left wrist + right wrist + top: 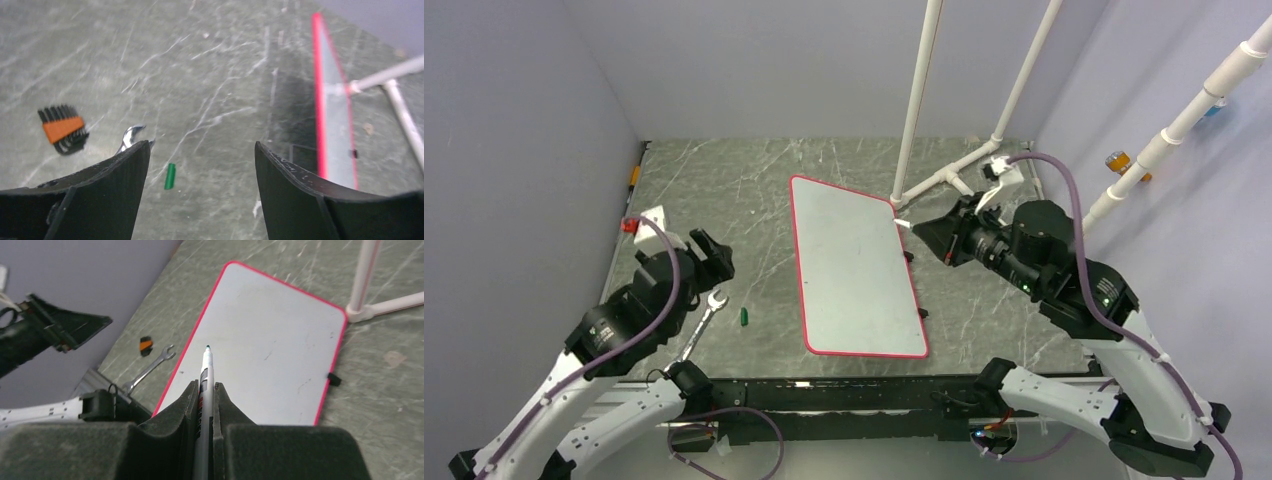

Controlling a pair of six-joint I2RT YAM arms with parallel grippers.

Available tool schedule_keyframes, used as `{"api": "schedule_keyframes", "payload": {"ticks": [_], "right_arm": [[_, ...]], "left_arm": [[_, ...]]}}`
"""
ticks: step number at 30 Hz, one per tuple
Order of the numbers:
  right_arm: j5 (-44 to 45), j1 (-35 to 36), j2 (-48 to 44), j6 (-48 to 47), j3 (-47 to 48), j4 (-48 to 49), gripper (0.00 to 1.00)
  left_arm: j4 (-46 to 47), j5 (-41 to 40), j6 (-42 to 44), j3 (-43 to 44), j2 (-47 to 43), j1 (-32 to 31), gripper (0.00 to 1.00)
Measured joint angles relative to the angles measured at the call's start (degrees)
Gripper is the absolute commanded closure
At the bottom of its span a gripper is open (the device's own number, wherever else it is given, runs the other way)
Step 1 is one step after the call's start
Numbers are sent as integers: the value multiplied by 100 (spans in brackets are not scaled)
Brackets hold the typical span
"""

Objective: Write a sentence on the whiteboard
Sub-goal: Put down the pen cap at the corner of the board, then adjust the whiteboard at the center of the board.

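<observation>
Seen from the left wrist, only the wrench's [131, 135] open end peeks past a black finger [115, 175], and the orange-and-black holder [63, 129] is blurred. The marker's [206, 365] lower barrel vanishes between the right end effector's [205, 386] fingers [175, 420].

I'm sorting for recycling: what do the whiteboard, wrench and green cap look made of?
Whiteboard: smooth white panel, faintly glossy, maybe melamine; red rim looks plastic. Wrench: bright reflective silver, probably chromed steel. Green cap: uniform matte colour, likely plastic.

Whiteboard [856, 265]: white w/ thin red rim, rounded corners, propped at a slant at ctr of table [724, 190], slightly skewed.
</observation>
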Motion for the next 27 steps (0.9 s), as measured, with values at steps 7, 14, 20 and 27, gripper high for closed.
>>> {"api": "schedule_keyframes", "payload": {"ticks": [7,14,20,27], "right_arm": [[1185,0,-404,-151,210,-264,100],[2127,-2,-931,-208,212,-315,100],[2435,-2,-894,-278,380,-409,100],[2520,-2,-957,-297,693,-627,100]], "left_arm": [[205,918,573,1062,1231,-645,23],[586,1246,737,1554,2629,-1661,35],[1285,1622,734,1891,3676,-2201,40],[2205,2247,597,2326,5080,-2538,52]]}}
